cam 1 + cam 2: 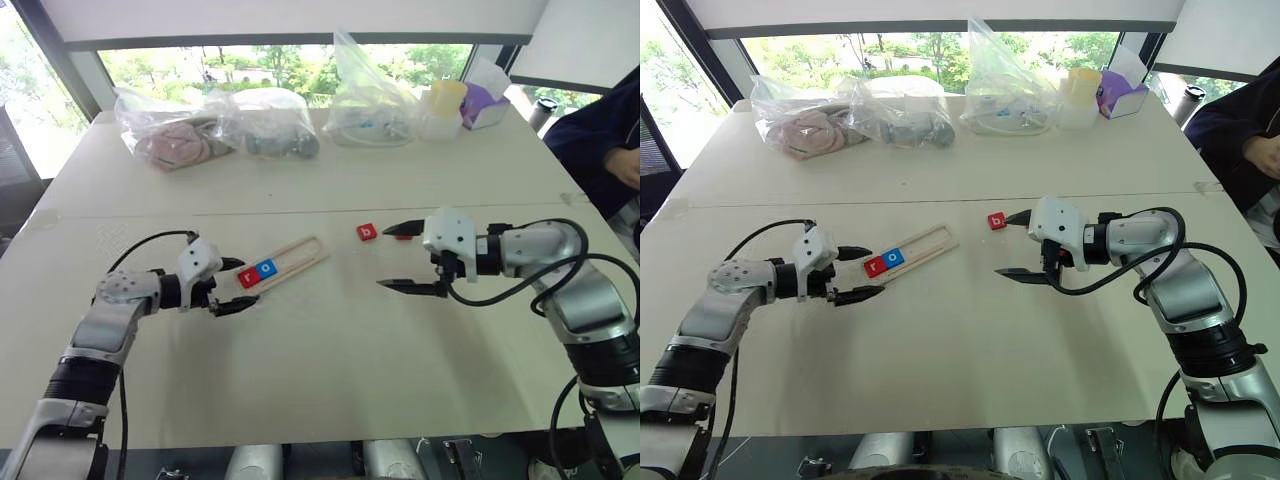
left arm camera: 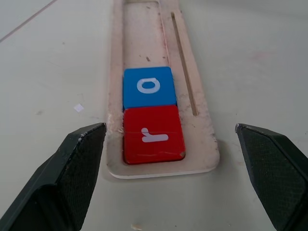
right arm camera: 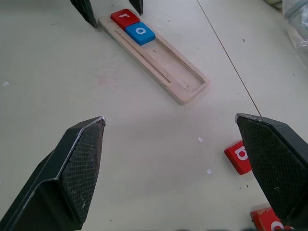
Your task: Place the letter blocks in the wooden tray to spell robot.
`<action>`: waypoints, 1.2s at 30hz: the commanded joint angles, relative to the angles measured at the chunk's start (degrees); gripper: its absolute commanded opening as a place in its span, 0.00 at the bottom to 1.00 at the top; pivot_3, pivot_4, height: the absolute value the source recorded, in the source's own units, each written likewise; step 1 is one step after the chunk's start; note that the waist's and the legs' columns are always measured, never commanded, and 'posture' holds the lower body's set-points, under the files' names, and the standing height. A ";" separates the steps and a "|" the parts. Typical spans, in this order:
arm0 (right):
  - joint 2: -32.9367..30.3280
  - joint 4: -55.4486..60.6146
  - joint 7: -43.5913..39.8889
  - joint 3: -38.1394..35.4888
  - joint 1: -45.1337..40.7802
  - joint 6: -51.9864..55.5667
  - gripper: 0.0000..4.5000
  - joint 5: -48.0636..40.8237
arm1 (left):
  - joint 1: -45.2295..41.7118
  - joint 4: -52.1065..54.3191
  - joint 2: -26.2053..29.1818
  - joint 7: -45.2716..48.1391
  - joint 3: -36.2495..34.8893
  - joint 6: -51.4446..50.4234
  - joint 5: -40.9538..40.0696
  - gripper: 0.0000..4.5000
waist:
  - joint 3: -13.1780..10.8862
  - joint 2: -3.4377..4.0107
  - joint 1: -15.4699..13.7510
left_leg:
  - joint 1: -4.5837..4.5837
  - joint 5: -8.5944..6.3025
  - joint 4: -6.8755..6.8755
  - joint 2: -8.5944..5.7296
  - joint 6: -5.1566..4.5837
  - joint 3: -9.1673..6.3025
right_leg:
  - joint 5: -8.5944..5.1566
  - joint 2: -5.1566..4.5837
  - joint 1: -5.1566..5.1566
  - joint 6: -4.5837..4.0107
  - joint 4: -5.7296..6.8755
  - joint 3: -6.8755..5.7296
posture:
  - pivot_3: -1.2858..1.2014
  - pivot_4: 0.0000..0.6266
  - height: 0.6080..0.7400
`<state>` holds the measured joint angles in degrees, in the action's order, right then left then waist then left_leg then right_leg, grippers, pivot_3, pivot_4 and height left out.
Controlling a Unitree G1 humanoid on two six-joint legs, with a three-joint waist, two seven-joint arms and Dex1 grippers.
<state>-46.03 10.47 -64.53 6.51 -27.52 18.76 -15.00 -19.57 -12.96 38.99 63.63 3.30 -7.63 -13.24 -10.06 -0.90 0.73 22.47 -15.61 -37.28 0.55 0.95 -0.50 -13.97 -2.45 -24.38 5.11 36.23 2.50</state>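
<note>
Both claws gape empty: left claw (image 1: 233,285) at the wooden tray (image 1: 300,256) end holding red "r" (image 2: 153,134) and blue "o" (image 2: 148,87); right claw (image 1: 403,257) over bare tabletop (image 1: 330,350) beside loose red "b" (image 1: 367,232).

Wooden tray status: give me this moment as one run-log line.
wooden tray: red r, blue o seated at one end, rest unfilled | red b on table | left gripper: open at tray end | right gripper: open by b

We saw the pale wooden tray (image 1: 300,255) lying diagonally left of the frame's center. At its lower-left end sat a red "r" block (image 1: 249,277) and, touching it, a blue "o" block (image 1: 266,268). A red "b" block (image 1: 367,232) lay apart, above center; another red block (image 3: 268,220) lay near it.
</note>
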 commanded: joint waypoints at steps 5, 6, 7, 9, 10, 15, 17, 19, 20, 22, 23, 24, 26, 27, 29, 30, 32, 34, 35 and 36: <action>0.23 3.25 1.01 -1.36 0.39 0.40 0.99 -0.94 | -2.61 -5.81 -1.46 -0.41 1.27 4.73 3.31 1.00 | 0.01 0.01 -0.11 | -0.01 0.00 -0.02 -0.01 0.00 0.00 | 0.00 -0.01 0.01 0.01 0.02 0.00 | 0.52 0.24 1.00; 0.19 3.48 1.11 -1.41 0.52 0.51 0.99 -0.99 | -2.65 -6.55 -1.61 -0.46 1.40 5.27 3.65 1.00 | 0.01 0.01 -0.13 | -0.01 0.00 -0.02 -0.02 0.00 0.00 | 0.00 -0.02 0.01 0.01 0.02 0.00 | 0.52 0.24 1.00; 0.16 3.64 1.19 -1.45 0.61 0.58 0.99 -1.02 | -2.68 -7.23 -1.69 -0.51 1.53 5.77 4.04 1.00 | 0.01 0.01 -0.14 | -0.01 0.00 -0.03 -0.02 0.00 0.00 | 0.01 -0.02 0.01 0.01 0.02 0.00 | 0.52 0.24 1.00; 0.15 3.99 1.43 -1.56 0.78 0.79 0.99 -1.09 | -2.51 -8.11 -1.70 -0.15 1.72 6.36 4.46 1.00 | 0.02 0.01 -0.12 | -0.02 0.00 -0.06 -0.02 0.00 -0.01 | 0.01 -0.02 0.04 0.01 0.04 0.00 | 0.52 0.24 1.00; 0.13 4.12 1.52 -1.59 0.85 0.87 0.99 -1.11 | -2.46 -8.53 -1.75 -0.06 1.77 6.62 4.61 1.00 | 0.03 0.01 -0.11 | -0.03 0.00 -0.06 -0.02 0.00 -0.01 | 0.01 -0.02 0.05 0.01 0.06 0.00 | 0.52 0.24 1.00; 0.19 4.31 1.99 -1.65 1.06 0.86 1.00 -0.96 | -2.40 -9.94 -2.04 0.36 2.25 7.33 4.99 0.81 | 0.07 0.06 -0.10 | -0.07 0.01 -0.10 -0.02 -0.01 0.00 | 0.01 -0.01 0.07 0.01 0.11 0.00 | 0.52 0.24 1.00; 0.22 4.25 2.11 -1.61 1.03 0.81 1.00 -0.89 | -2.37 -10.18 -2.29 0.49 2.41 7.29 5.02 0.69 | 0.09 0.07 -0.11 | -0.08 0.01 -0.12 -0.02 -0.01 -0.01 | 0.01 -0.01 0.08 0.01 0.13 0.00 | 0.52 0.24 1.00; 0.13 4.27 2.24 -1.69 1.07 0.71 1.00 -0.87 | -2.07 -10.04 -2.43 0.73 2.62 7.14 4.86 0.69 | 0.10 0.08 -0.11 | -0.10 0.01 -0.15 -0.02 -0.01 -0.02 | 0.01 0.00 0.10 0.01 0.15 0.00 | 0.52 0.24 1.00; 0.10 4.23 2.31 -1.73 1.05 0.75 1.00 -0.88 | -1.95 -9.99 -2.47 0.80 2.71 7.20 4.88 0.69 | 0.10 0.08 -0.12 | -0.10 0.01 -0.15 -0.02 -0.01 -0.02 | 0.01 -0.01 0.11 0.01 0.15 0.00 | 0.52 0.24 1.00; -0.02 4.13 2.37 -1.79 0.98 0.70 1.00 -0.84 | -1.31 -8.88 -2.27 2.01 3.28 7.27 4.69 0.69 | 0.11 0.08 -0.13 | -0.10 0.01 -0.16 -0.03 -0.01 -0.01 | 0.01 -0.01 0.12 0.01 0.15 0.00 | 0.52 0.24 1.00; -0.06 4.08 2.40 -1.82 0.95 0.67 1.00 -0.84 | -0.96 -8.20 -2.13 2.73 3.57 7.28 4.55 0.69 | 0.11 0.09 -0.11 | -0.10 0.01 -0.16 -0.03 -0.01 -0.01 | 0.01 -0.01 0.12 0.01 0.15 0.00 | 0.52 0.24 1.00; -0.09 4.06 2.43 -1.84 0.93 0.65 1.00 -0.84 | -0.74 -7.74 -2.03 3.20 3.75 7.27 4.45 0.69 | 0.11 0.09 -0.10 | -0.10 0.01 -0.16 -0.03 0.00 -0.01 | 0.01 -0.01 0.12 0.01 0.15 0.00 | 0.52 0.24 1.00; -0.26 3.67 2.50 -1.98 0.71 0.42 1.00 -0.63 | -0.07 -3.79 -2.46 4.35 5.34 7.17 4.12 0.69 | 0.11 0.09 -0.08 | -0.10 0.01 -0.15 -0.02 -0.01 -0.01 | 0.01 -0.01 0.12 0.01 0.15 0.00 | 0.52 0.24 1.00; -0.32 3.54 2.53 -2.06 0.62 0.37 1.00 -0.57 | 0.31 -1.46 -2.73 5.19 6.24 7.13 3.78 0.69 | 0.11 0.09 -0.07 | -0.10 0.00 -0.14 -0.03 0.00 -0.01 | 0.01 -0.01 0.12 0.01 0.15 0.00 | 0.52 0.24 1.00; -0.38 3.47 2.58 -2.14 0.59 0.36 1.00 -0.50 | 0.97 2.01 -2.93 6.41 7.57 6.83 3.45 0.69 | 0.11 0.09 -0.23 | -0.09 0.00 -0.12 -0.05 0.00 0.00 | 0.01 -0.06 0.12 0.01 0.14 0.00 | 0.52 0.24 1.00; -0.43 3.55 2.55 -2.20 0.68 0.34 1.00 -0.51 | 1.28 3.47 -2.93 6.86 8.23 6.87 3.55 0.69 | 0.11 0.09 -0.30 | -0.07 0.00 -0.12 -0.06 0.00 -0.01 | 0.01 -0.07 0.12 0.01 0.13 0.00 | 0.52 0.24 1.00; -0.55 3.66 2.53 -2.18 0.77 0.40 1.00 -0.42 | 1.89 7.33 -3.10 8.19 10.17 6.44 3.34 0.69 | 0.11 0.09 -0.21 | -0.06 0.00 -0.13 -0.09 0.00 0.00 | 0.01 -0.11 0.12 0.01 0.12 0.01 | 0.52 0.24 1.00; -0.64 3.89 2.55 -2.18 0.86 0.51 1.00 -0.39 | 2.28 9.57 -3.28 8.67 11.48 5.97 3.25 0.69 | 0.11 0.09 -0.11 | -0.06 0.00 -0.14 -0.09 0.00 0.00 | 0.01 -0.11 0.12 0.01 0.12 0.01 | 0.52 0.24 1.00; -0.70 4.14 2.57 -2.23 0.91 0.72 1.00 -0.46 | 2.43 10.15 -3.27 8.86 12.03 5.88 3.33 0.69 | 0.11 0.09 -0.08 | -0.06 0.00 -0.14 -0.09 0.00 0.00 | 0.01 -0.09 0.12 0.01 0.12 0.01 | 0.52 0.24 1.00; -0.77 4.36 2.58 -2.30 0.98 0.89 1.00 -0.54 | 2.53 10.45 -3.23 8.97 12.45 6.05 3.45 0.69 | 0.11 0.09 -0.07 | -0.07 0.00 -0.15 -0.08 -0.01 0.00 | 0.01 -0.07 0.12 0.01 0.13 0.01 | 0.52 0.24 1.00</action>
<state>-46.09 12.71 -62.21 6.26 -26.08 19.76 -14.83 -17.63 -4.19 35.51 71.55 14.73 -1.20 -10.37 -9.96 -0.81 0.66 22.41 -15.60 -37.43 0.48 0.95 -0.51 -13.97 -2.50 -24.26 5.11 36.36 2.51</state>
